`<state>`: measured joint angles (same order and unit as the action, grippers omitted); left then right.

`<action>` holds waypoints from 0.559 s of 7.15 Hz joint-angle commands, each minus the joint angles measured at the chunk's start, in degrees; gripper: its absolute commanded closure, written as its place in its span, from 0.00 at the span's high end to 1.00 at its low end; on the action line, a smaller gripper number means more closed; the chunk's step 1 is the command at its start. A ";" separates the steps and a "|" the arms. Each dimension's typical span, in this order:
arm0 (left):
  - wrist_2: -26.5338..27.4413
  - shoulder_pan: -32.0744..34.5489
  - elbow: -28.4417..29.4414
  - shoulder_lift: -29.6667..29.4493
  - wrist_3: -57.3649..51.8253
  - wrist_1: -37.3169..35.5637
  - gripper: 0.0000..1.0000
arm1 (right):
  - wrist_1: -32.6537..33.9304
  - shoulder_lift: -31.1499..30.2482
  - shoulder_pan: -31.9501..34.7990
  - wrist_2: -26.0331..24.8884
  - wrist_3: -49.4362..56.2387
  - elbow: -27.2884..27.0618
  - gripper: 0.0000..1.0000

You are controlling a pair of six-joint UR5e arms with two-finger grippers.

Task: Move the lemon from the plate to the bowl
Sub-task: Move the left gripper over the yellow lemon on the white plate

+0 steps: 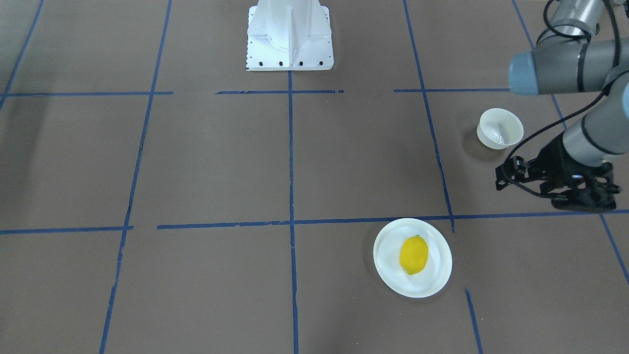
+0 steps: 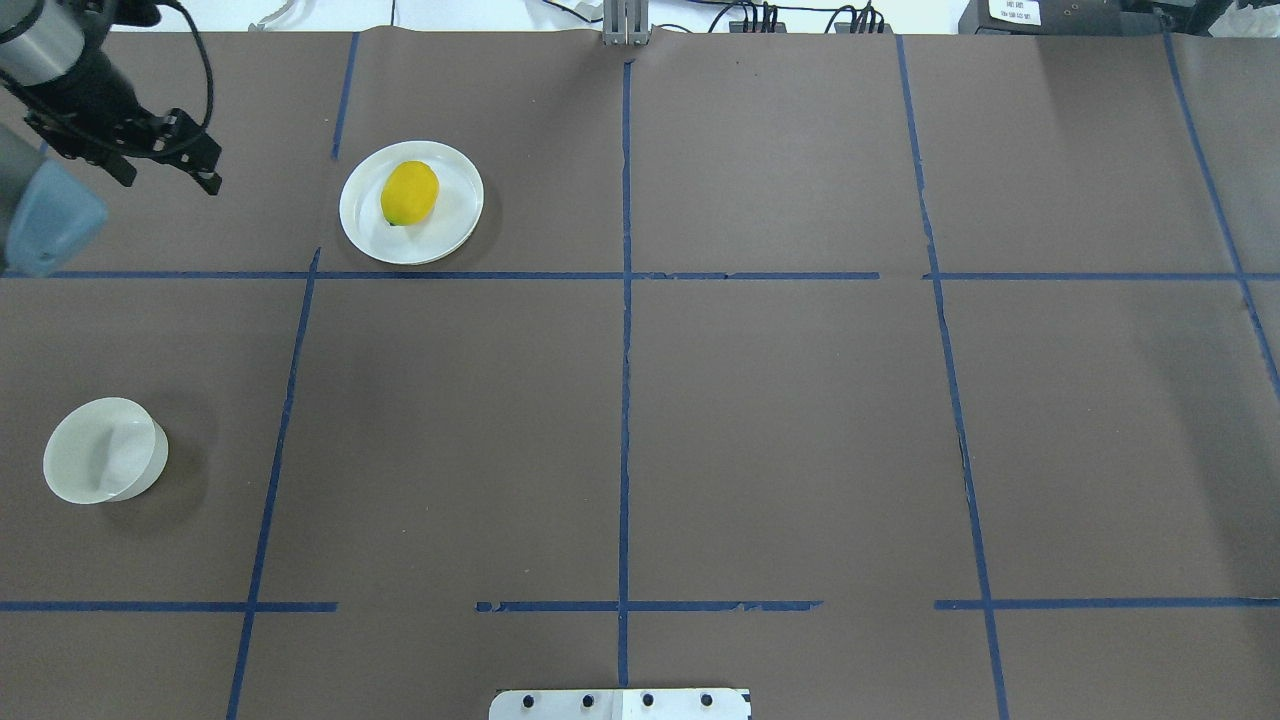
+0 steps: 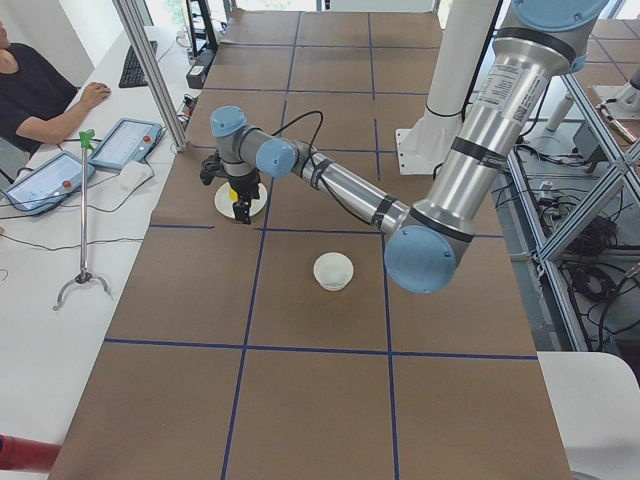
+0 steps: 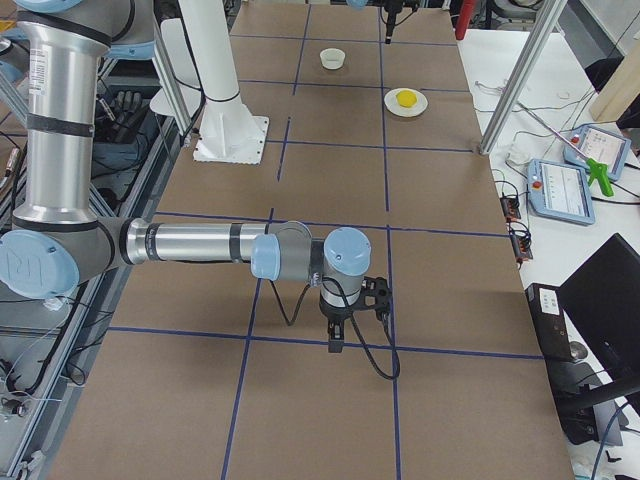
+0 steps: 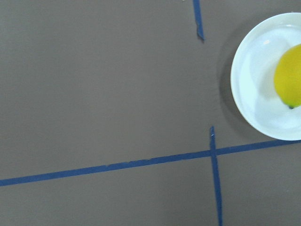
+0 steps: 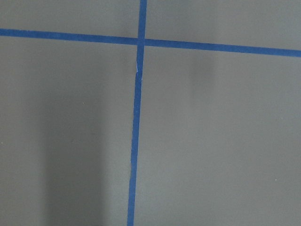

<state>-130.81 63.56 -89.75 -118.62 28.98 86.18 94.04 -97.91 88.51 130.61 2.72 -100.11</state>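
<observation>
Approach step. Your left gripper point(image 1: 585, 199) hangs over bare table, carrying nothing; its opening cannot be judged from these angles. The lemon point(image 1: 414, 254) lies on the plate point(image 1: 388, 268), off to the gripper's side. The bowl point(image 1: 500, 129) stands nearer, seemingly empty. Next, you centre over the lemon, descend and grip.

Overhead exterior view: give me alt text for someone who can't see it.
A yellow lemon lies on a white plate toward the far left of a brown table gridded with blue tape. A small empty bowl sits at the near left, and the left gripper hangs left of the plate, apart from it.
</observation>
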 commanded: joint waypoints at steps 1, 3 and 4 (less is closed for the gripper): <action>0.03 -3.34 10.87 -8.28 7.38 7.37 1.00 | 0.00 0.00 0.00 0.00 0.00 0.00 1.00; 0.29 -5.45 21.24 -15.73 10.48 11.55 1.00 | 0.00 0.00 0.00 0.00 0.00 0.00 1.00; 0.38 -6.42 24.24 -16.90 11.70 14.69 1.00 | 0.00 0.00 0.00 0.00 0.00 0.00 1.00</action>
<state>-130.57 58.44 -70.34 -132.71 38.97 97.57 94.04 -97.91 88.51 130.61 2.72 -100.11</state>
